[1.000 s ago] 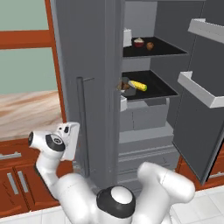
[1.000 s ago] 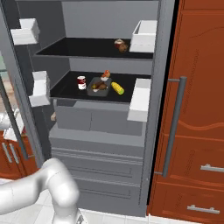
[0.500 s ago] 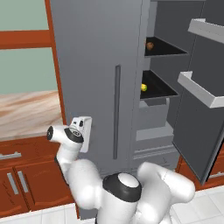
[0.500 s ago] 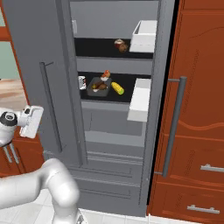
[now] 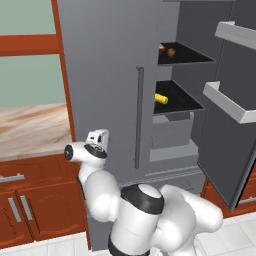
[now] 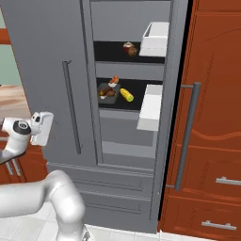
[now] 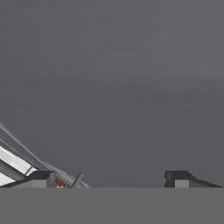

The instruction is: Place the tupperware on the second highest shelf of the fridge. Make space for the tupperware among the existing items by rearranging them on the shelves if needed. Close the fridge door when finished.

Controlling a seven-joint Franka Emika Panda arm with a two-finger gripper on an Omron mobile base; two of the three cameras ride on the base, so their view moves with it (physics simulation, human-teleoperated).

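From the left base view, the gripper [image 5: 99, 141] rests against the fridge door [image 5: 100, 90], a heavy, rigid slab best pushed flat near its bar handle [image 5: 138, 117]. From the right, the tupperware [image 6: 108, 92] sits on a shelf, the right side open. The hand view shows jaws spread wide, empty.

A rendered home kitchen is showing here: a tall grey fridge [image 6: 127, 117] is standing among red-brown wooden cabinets [image 6: 212, 141], with pale floor tiles [image 5: 225, 240] below and what is probably a marble counter [image 5: 30, 125].
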